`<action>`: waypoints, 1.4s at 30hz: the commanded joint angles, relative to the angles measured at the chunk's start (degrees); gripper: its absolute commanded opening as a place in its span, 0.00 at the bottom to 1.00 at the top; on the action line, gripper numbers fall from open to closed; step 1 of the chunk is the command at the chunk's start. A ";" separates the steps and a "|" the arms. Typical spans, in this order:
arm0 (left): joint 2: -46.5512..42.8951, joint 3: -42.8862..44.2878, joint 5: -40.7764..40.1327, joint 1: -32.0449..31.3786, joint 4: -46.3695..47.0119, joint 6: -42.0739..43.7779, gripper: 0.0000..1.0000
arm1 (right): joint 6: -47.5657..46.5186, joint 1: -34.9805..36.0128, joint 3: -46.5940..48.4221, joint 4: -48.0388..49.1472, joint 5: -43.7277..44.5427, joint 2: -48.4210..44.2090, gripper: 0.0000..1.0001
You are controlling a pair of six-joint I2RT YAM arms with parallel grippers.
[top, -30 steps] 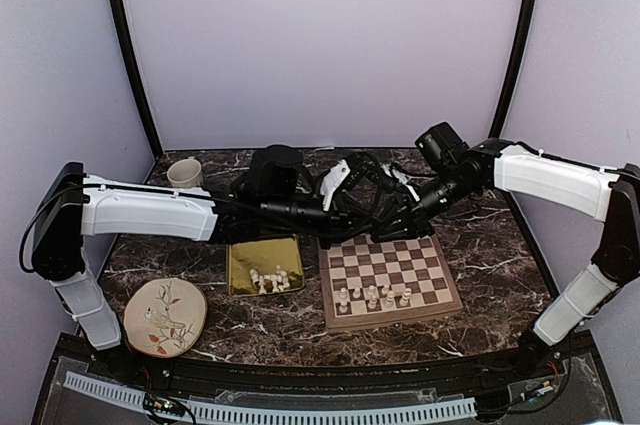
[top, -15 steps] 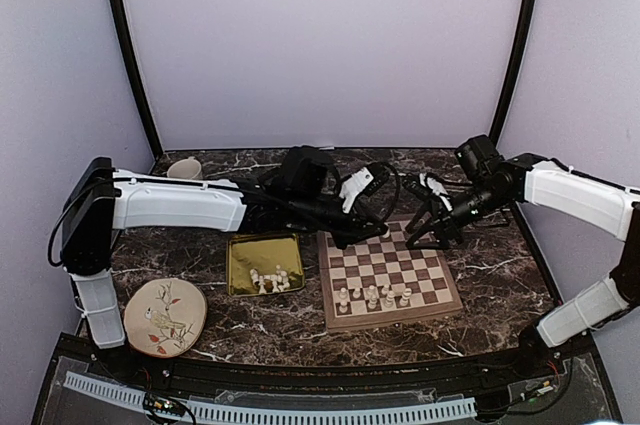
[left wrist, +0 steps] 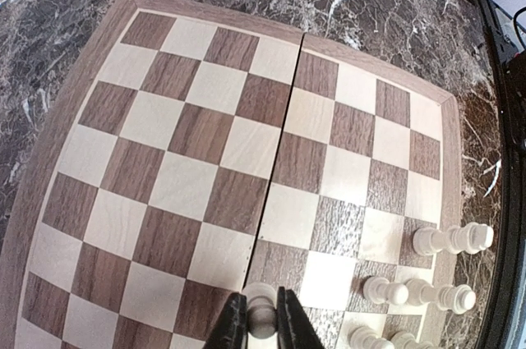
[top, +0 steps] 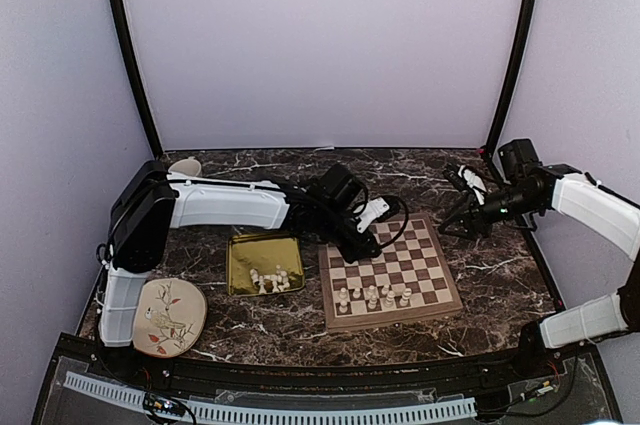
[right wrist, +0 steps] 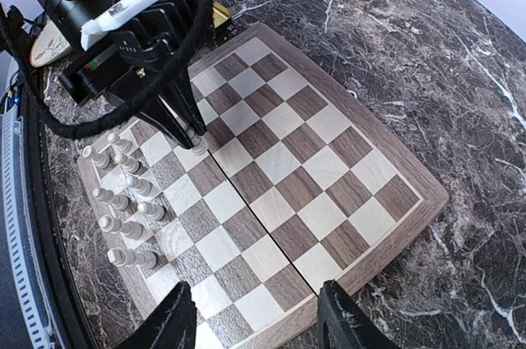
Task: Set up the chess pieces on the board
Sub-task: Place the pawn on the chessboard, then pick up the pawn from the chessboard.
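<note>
The board [top: 420, 265] lies right of centre and fills the left wrist view [left wrist: 205, 135] and the right wrist view [right wrist: 329, 168]. Several cream chess pieces [top: 372, 297] stand along its near edge [right wrist: 123, 201] [left wrist: 448, 241]. My left gripper [top: 356, 250] [left wrist: 263, 324] is shut on one cream piece [left wrist: 263, 309] [right wrist: 197, 146], held just over the board's middle fold near its left side. My right gripper [top: 450, 228] [right wrist: 259, 320] is open and empty, above the board's far right corner. More pieces [top: 272, 278] lie in the gold tray [top: 245, 257].
The gold tray sits left of the board. A round bird plate [top: 165, 317] lies at the near left. A cream cup [top: 185, 165] stands at the back left, half hidden by the left arm. Dark marble table [top: 500, 275] surrounds them.
The grippers were close together above the board's far edge. The right one has drawn back to the right. The left one has come down over the board's left part with a piece.
</note>
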 commanded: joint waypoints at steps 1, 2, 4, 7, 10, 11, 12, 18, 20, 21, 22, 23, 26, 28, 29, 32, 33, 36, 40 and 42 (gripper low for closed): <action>0.45 2.83 0.05 -0.13 -4.16 1.11 0.12 | 0.92 -0.15 -0.65 2.10 1.02 -0.89 0.50; 0.63 3.03 0.05 -0.14 -4.43 1.02 0.12 | 0.97 -0.15 -0.61 2.25 1.14 -0.88 0.50; 1.39 3.62 -0.11 -0.22 -5.19 1.10 0.13 | 1.20 -0.15 -0.67 2.68 1.17 -0.97 0.49; 2.50 4.96 -0.38 -0.38 -6.99 1.60 0.13 | 1.44 -0.15 -0.79 3.12 1.10 -0.86 0.49; 3.35 5.79 -0.44 -0.40 -8.33 1.92 0.15 | 1.41 -0.11 -0.80 3.33 1.38 -0.86 0.49; 3.48 5.91 -0.44 -0.40 -8.47 1.94 0.17 | 1.35 -0.14 -0.83 3.36 1.53 -0.89 0.49; 3.56 5.92 -0.35 -0.40 -8.43 1.86 0.19 | 1.35 -0.15 -0.73 3.38 1.61 -0.89 0.49; 3.13 7.83 -0.72 -0.40 -8.82 0.98 0.33 | 0.97 -0.16 0.23 2.57 1.37 -0.48 0.49; 1.66 8.17 -0.46 -0.40 -8.62 1.02 0.36 | 0.87 -0.07 0.85 2.02 1.14 -0.01 0.49; 0.60 7.98 -0.55 -0.40 -8.60 1.10 0.36 | 0.86 0.00 1.20 1.85 0.98 0.29 0.49; -0.52 7.69 -0.88 -0.40 -8.57 1.38 0.37 | 0.85 0.25 1.55 1.84 0.96 0.60 0.49; -1.89 7.21 -1.56 -0.32 -8.52 1.85 0.37 | 0.88 0.77 1.75 1.93 1.23 0.99 0.49; -6.74 4.47 -4.03 0.30 -7.84 2.61 0.38 | 0.71 4.73 2.76 2.24 4.14 2.68 0.49; -10.24 1.76 -7.75 1.23 -7.20 2.73 0.39 | 0.40 7.74 4.26 2.17 7.18 4.40 0.48; -12.20 0.06 -9.54 1.84 -6.80 2.88 0.40 | 0.23 9.18 5.08 1.79 7.92 5.57 0.47; -17.80 -5.60 -11.13 6.67 -4.93 2.09 0.43 | -0.76 12.71 8.62 0.40 8.61 9.81 0.46; -19.87 -7.64 -10.77 9.02 -3.54 1.47 0.45 | -0.93 13.98 9.91 -0.07 8.92 11.27 0.45; -26.05 -13.78 -8.73 16.11 1.76 -2.00 0.61 | -1.34 18.50 13.32 -1.01 10.75 16.11 0.43; -30.13 -21.94 -4.71 24.80 10.28 -7.09 0.74 | -1.16 23.61 19.44 -2.66 12.71 23.72 0.41; -30.23 -22.93 -2.64 27.17 11.36 -8.05 0.72 | -1.25 25.91 21.91 -3.93 13.88 26.70 0.41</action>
